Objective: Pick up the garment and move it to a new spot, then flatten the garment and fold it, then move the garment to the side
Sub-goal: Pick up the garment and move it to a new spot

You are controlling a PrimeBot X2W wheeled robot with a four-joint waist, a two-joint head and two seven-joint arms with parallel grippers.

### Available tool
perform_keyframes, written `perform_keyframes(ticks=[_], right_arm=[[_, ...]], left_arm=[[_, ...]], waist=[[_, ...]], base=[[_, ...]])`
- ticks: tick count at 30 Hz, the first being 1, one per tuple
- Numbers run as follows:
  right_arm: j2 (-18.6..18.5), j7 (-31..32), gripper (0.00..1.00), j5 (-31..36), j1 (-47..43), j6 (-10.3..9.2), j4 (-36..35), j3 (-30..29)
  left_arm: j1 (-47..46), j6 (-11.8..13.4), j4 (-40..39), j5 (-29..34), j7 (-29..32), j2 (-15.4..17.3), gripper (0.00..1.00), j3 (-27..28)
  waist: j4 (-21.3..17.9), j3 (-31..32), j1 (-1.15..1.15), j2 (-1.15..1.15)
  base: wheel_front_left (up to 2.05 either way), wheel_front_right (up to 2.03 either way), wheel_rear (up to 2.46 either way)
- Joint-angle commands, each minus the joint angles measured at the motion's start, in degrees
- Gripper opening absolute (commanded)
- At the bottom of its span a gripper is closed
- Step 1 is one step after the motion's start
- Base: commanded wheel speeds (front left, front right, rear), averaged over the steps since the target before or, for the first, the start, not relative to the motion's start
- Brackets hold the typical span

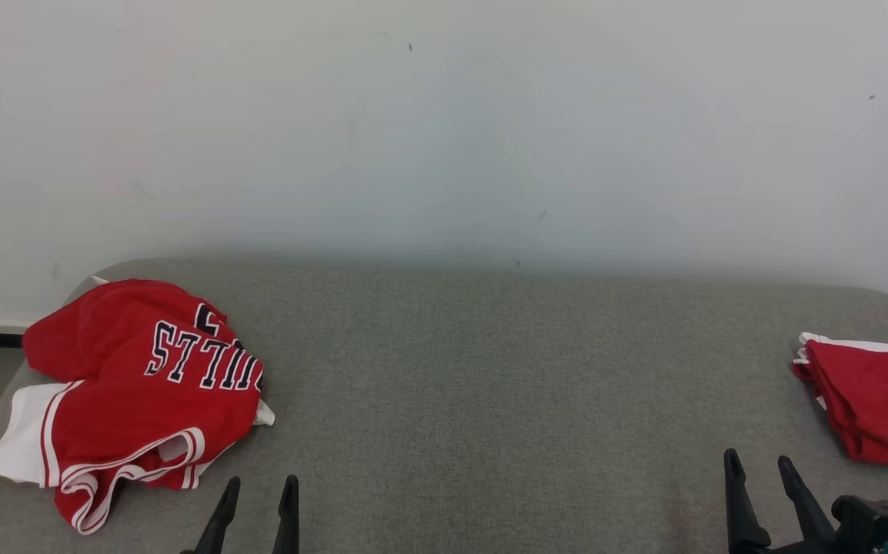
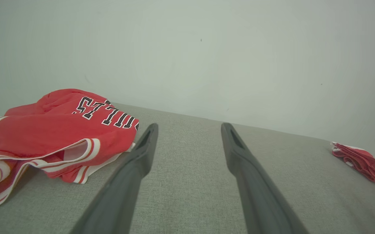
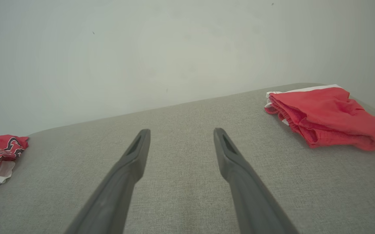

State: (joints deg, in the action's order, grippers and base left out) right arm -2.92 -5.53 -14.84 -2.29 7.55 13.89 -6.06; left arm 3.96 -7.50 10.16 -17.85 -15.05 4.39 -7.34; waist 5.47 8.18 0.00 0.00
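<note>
The head view looks forward and down across the grey desk (image 1: 490,385) to a pale wall (image 1: 444,115), from above the desk's near edge. Each wrist view sits low and close over the desk, looking along the left gripper (image 2: 189,125) or the right gripper (image 3: 181,130) toward that wall. All three share the crumpled red jersey (image 1: 144,385) and the folded red garment (image 1: 875,400).

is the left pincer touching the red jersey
Apart. In the head view a strip of grey surface shows between the left pincer and the red jersey at its near edge. The pincer is open and holds nothing.
</note>
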Motion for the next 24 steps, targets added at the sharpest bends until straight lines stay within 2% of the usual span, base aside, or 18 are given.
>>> perform_keyframes(ticks=[1, 10, 21, 24], right_arm=[[0.0, -0.3, 1.00, -0.6, 0.1, -0.13, 0.1, 0.2], [0.1, -0.9, 1.00, -2.0, -0.5, -0.13, 0.8, 2.1], [0.1, -2.6, 1.00, -4.4, 0.1, -0.13, 2.9, 6.0], [0.0, -2.7, 1.00, -4.5, 1.9, -0.13, 3.1, 7.7]], left_arm=[[-0.4, 0.1, 0.3, -0.4, -0.2, 0.3, 1.00, 0.3], [-0.5, 0.1, 1.0, 0.6, -0.2, 0.8, 1.00, 1.7], [0.9, 0.1, 0.9, 1.7, -0.2, 2.0, 1.00, 3.8], [1.3, 0.1, -0.1, 2.1, -0.2, 2.2, 1.00, 4.9]], waist=[[0.6, -0.1, 0.00, 0.00], [6.1, 0.0, 0.00, 0.00], [17.4, 0.2, 0.00, 0.00], [19.2, -1.1, 0.00, 0.00]], base=[[0.00, 0.00, 0.00], [0.00, 0.00, 0.00], [0.00, 0.00, 0.00], [0.00, 0.00, 0.00]])
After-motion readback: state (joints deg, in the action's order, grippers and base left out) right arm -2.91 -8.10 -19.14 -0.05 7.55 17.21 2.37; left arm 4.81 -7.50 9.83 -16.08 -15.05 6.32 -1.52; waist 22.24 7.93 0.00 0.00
